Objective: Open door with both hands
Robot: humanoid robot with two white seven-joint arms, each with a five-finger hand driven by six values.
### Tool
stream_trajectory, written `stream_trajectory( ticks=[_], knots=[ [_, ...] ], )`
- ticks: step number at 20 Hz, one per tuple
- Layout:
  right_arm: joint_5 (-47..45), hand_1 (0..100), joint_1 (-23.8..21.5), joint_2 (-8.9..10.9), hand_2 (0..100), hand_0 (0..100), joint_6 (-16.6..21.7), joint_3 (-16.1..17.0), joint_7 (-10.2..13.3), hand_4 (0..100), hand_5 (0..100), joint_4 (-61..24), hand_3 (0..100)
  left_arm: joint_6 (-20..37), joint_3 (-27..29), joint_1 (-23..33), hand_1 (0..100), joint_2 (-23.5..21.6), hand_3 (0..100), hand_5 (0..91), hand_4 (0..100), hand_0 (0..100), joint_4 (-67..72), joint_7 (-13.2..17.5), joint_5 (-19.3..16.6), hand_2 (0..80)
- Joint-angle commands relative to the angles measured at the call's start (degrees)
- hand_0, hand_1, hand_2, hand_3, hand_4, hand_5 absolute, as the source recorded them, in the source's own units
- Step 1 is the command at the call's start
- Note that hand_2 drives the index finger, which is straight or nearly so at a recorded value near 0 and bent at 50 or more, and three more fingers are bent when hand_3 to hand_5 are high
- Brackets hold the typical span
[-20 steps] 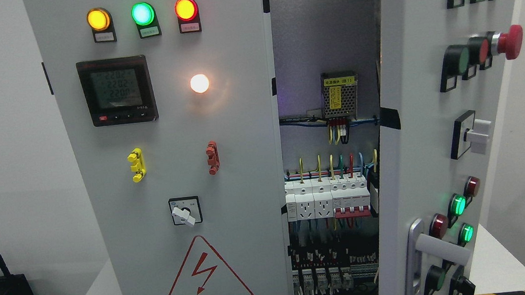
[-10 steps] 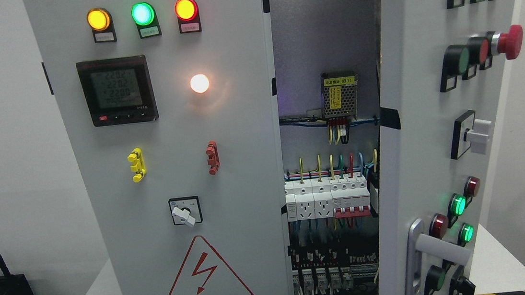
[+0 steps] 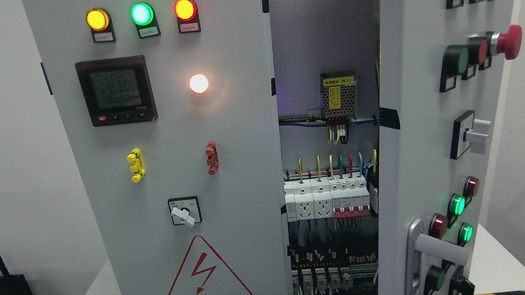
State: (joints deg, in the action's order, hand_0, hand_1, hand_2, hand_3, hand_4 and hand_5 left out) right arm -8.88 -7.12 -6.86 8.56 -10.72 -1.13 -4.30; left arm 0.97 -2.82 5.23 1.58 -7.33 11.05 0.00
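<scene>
Head view as I monitored it, right door (image 3: 426,117) stood swung open, wiring (image 3: 329,194) exposed, left door (image 3: 173,175) shut, neither hand visible, their state undeterminable.

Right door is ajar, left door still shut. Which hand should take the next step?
Neither hand is in view, so this rests on layout alone. The right door stands swung out, its handle at lower right, on the right arm's side. The left door shows no handle. I'd probably use the right hand.
</scene>
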Motion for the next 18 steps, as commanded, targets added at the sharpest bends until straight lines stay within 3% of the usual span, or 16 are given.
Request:
stream_trajectory(
  ticks=[1, 7, 11, 18],
  knots=[
    [0.00, 0, 0.00, 0.01, 0, 0, -0.04, 0.00, -0.02, 0, 0, 0.00, 0, -0.10, -6.22, 12.41, 0, -2.80, 0, 0.0, 3, 0, -28.74, -0.06, -0.88, 0.0],
    [0.00, 0, 0.00, 0.01, 0, 0, -0.04, 0.00, -0.02, 0, 0, 0.00, 0, -0.01, -8.25, 28.50, 0, -12.55, 0, 0.0, 3, 0, -64.69, 0.64, 0.96, 0.0],
    [0.00, 0, 0.00, 0.01, 0, 0, -0.04, 0.00, -0.02, 0, 0, 0.00, 0, 1.83, -8.17, 36.42, 0, -22.48, 0, 0.0, 3, 0, -83.51, 0.90, 9.39, 0.0],
    [0.00, 0, 0.00, 0.01, 0, 0, -0.04, 0.00, -0.02, 0, 0, 0.00, 0, 19.92, -4.40, 39.16, 0, -41.82, 0, 0.0, 3, 0, -97.95, 0.82, 25.91, 0.0]
  ],
)
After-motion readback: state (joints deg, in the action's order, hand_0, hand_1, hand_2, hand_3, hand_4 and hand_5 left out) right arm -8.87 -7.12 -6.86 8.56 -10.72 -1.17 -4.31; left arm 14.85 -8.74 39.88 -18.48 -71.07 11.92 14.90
